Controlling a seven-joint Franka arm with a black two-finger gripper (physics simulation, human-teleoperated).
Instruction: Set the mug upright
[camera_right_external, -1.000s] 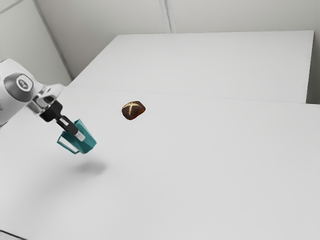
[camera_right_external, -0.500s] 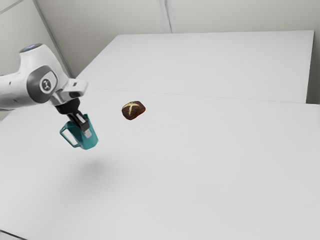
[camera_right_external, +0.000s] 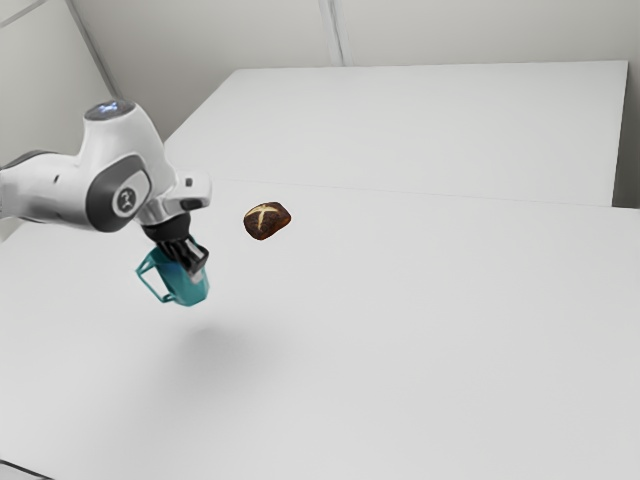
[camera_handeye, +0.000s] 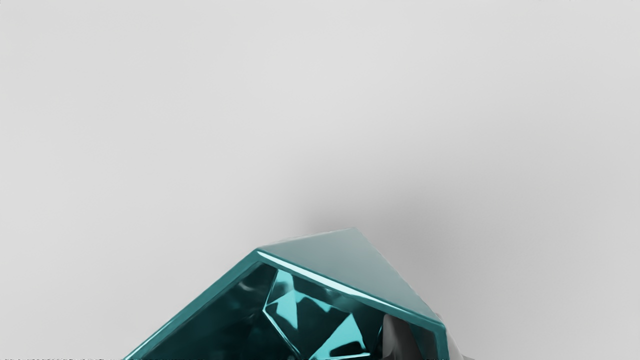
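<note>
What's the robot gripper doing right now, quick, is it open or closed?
Gripper: closed on the teal mug, one finger inside it, one outside.

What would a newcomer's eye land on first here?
First, the teal mug, gripped and tilted in the fingers above the table, one finger inside its mouth. Then the white arm, coming in from the exterior view's left, and the brown lump with a pale cross, lying farther toward that view's right.

exterior: from side, high, facing down, farther | wrist: close, over mug (camera_handeye: 345, 260), facing table (camera_handeye: 150, 125) | shared: both
</note>
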